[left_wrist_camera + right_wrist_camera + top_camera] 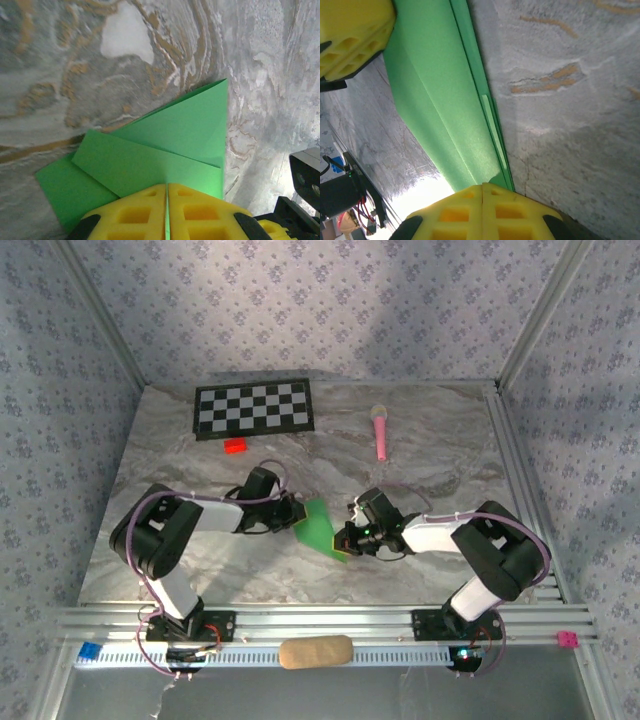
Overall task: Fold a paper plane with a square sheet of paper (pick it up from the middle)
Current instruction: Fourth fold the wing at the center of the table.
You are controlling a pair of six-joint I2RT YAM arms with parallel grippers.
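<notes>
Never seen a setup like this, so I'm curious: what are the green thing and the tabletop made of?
The green sheet: thin matte paper, it seems; it holds sharp creases and flat layered flaps. The tabletop: looks like grey marble with tan veins, faintly glossy; could well be a printed laminate.

Paper [150, 160]: thin, matt green, smooth w/ crisp creases. Bench [440, 460]: grey marble-look, slight sheen. Hand pads [200, 210]: yellow plastic, matt.

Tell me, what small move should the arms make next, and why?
Probably slide the left gripper along the square sheet of paper to press creases: only the right gripper pinches it, folded into flaps, no narrow dart yet.
</notes>
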